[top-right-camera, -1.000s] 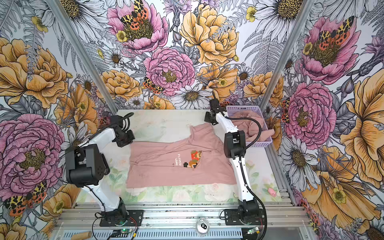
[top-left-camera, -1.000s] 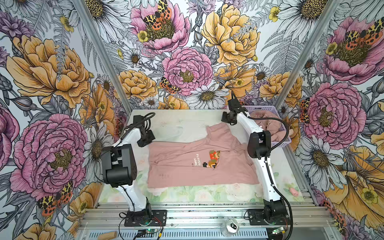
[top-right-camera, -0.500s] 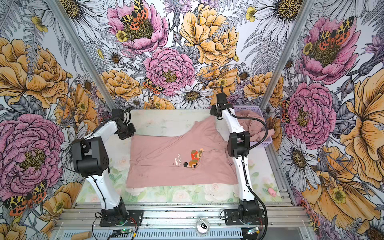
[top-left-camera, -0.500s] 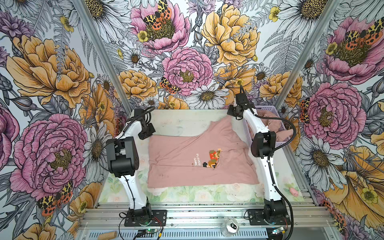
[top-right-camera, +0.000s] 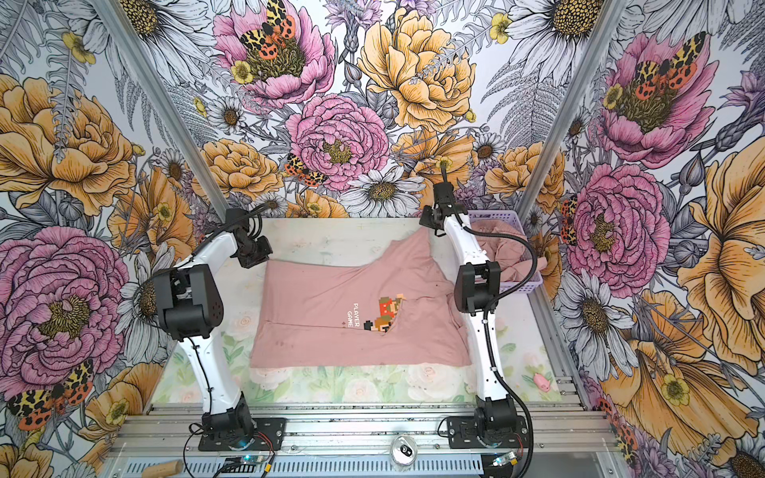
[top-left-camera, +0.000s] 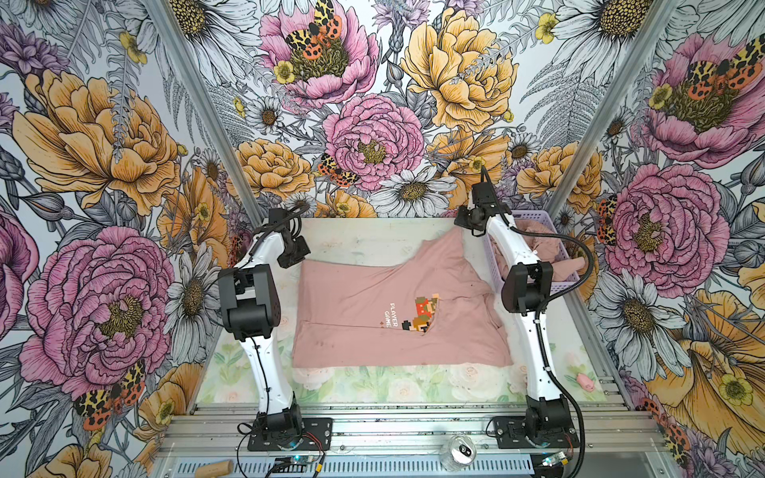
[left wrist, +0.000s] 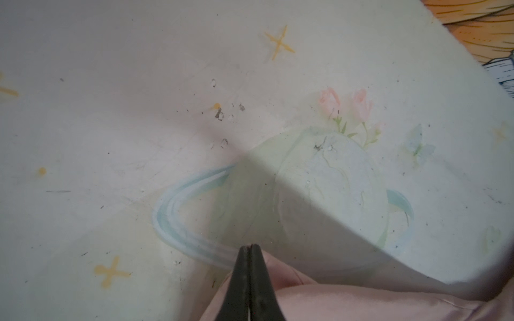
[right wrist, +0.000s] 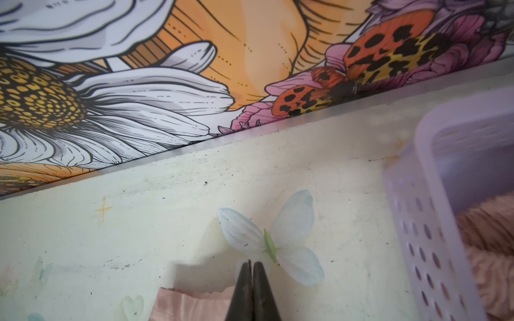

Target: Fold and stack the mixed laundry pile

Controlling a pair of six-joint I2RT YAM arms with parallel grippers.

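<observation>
A dusty-pink T-shirt [top-left-camera: 372, 298] lies spread across the middle of the frame in both top views [top-right-camera: 331, 298], mostly flat with a long crease running across it. Its lower hem lies straight. The upper-left corner is drawn taut, and the upper-right part rises to a peak. A pixel-art print [top-left-camera: 422, 314], partly tucked under a fold, sits right of centre, with white lettering [top-left-camera: 391, 316] turned sideways just left of it. More pink garments [top-left-camera: 540, 227] lie bunched and unfolded at centre right.
</observation>
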